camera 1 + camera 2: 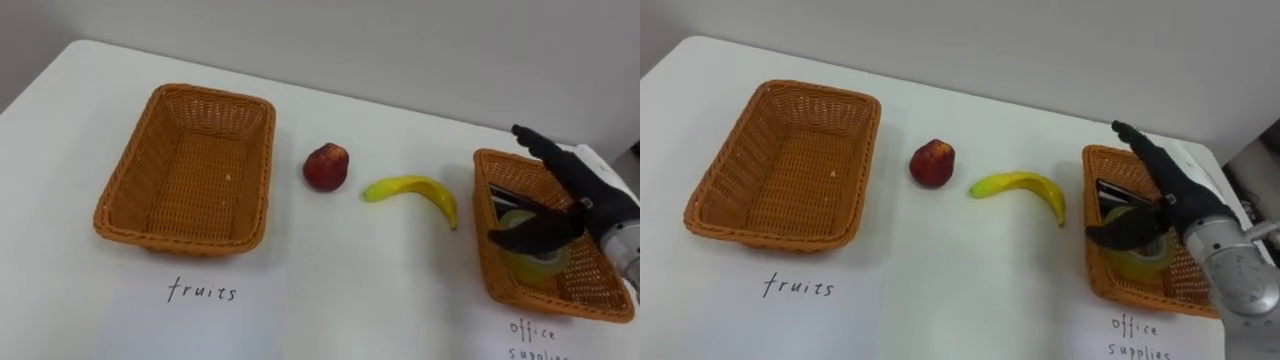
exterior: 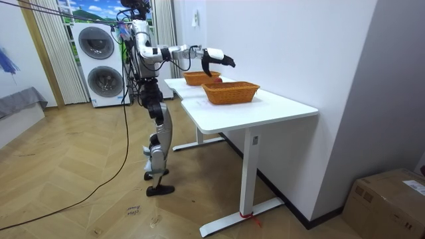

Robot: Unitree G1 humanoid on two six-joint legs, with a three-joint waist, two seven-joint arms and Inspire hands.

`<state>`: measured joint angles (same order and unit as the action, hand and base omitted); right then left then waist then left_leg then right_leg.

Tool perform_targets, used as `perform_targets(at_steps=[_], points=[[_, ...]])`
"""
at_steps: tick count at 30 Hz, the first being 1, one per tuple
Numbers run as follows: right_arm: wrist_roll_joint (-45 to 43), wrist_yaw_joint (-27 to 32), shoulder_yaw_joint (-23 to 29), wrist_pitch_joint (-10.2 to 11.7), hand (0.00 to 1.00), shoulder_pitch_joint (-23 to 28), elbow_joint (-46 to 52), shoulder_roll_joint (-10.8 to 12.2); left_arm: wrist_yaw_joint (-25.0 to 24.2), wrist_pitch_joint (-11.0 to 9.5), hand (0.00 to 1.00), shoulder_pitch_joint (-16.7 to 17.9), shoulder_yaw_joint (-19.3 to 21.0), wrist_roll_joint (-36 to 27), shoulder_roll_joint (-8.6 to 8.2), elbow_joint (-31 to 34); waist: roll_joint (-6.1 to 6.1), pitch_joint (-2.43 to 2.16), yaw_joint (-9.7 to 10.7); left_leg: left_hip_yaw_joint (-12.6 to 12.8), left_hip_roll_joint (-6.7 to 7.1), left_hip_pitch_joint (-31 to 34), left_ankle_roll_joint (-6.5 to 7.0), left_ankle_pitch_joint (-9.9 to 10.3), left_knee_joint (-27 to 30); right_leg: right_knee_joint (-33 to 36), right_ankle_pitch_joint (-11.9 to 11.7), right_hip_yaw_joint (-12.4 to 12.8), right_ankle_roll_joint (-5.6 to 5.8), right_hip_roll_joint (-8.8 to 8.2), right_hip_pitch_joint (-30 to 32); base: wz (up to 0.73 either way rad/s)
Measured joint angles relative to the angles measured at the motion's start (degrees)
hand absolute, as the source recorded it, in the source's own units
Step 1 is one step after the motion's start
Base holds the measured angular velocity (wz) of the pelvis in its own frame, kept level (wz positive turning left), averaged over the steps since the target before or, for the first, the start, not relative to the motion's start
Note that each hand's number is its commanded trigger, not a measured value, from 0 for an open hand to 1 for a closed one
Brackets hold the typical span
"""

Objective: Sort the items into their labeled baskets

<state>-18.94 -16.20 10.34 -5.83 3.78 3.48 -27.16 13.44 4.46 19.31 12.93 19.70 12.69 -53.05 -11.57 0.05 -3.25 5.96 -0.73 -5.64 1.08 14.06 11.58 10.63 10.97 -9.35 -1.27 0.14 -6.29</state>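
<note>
The fruit basket (image 1: 125,175) sits at the left of the bench (image 1: 330,285) with nothing in it, a handwritten label (image 1: 202,291) below its front rim. Right of it, well apart from the rim, the apple (image 1: 327,166) rests on the bare bench, and just beyond that lies the banana (image 1: 415,189), curved side up, its tip near the office basket (image 1: 485,235) but not touching it. That basket holds a yellow-green tape roll (image 1: 535,262) and a dark flat item (image 1: 510,192) I cannot identify. The right hand (image 1: 578,195) hovers over it with its fingers straight and spread and the thumb reaching out across the roll, gripping nothing. Whether the thumb brushes the roll I cannot tell.

The office side looks done and both fruits are left to move, so I judge the step in hand to be getting this hand out of the basket and over to the banana. It should rise straight up first, so the thumb clears the roll and the wicker rim instead of dragging them. The banana is best taken across its thick middle from above, fingers on one side and thumb on the other, since a grip near either end would let it swing. It should be carried high enough to pass over the apple, and let go only once it is well inside the far basket's walls
</note>
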Motion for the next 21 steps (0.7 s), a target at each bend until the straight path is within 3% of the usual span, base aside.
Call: perform_targets(at_steps=[6,10,21], points=[[-1.2,2.9,0.7,1.0,0.00,-1.8,0.3,-1.3,0.2,-0.8,0.00,0.0,0.5,0.0,-0.02,-1.5,0.08,0.06,0.0,0.0,-0.01,0.0,0.00,0.0,-0.1,0.0,0.0,0.5,0.00,0.05,0.0,0.00],[0.0,4.5,2.3,1.0,0.00,-1.8,5.0,-1.4,1.4,-0.8,0.00,0.2,0.5,0.0,-0.22,-1.5,0.53,0.33,0.1,0.0,-0.16,-0.1,0.00,0.0,0.0,0.0,0.0,0.5,0.00,0.07,-0.1,0.00],[-0.4,6.1,2.3,1.2,0.00,-2.0,8.9,-1.4,4.0,-0.8,0.00,0.1,0.4,0.1,-0.54,-1.4,0.84,0.27,-0.1,-0.1,-0.37,0.2,0.00,0.0,-0.1,0.0,0.0,0.0,0.00,0.02,0.2,0.00]])
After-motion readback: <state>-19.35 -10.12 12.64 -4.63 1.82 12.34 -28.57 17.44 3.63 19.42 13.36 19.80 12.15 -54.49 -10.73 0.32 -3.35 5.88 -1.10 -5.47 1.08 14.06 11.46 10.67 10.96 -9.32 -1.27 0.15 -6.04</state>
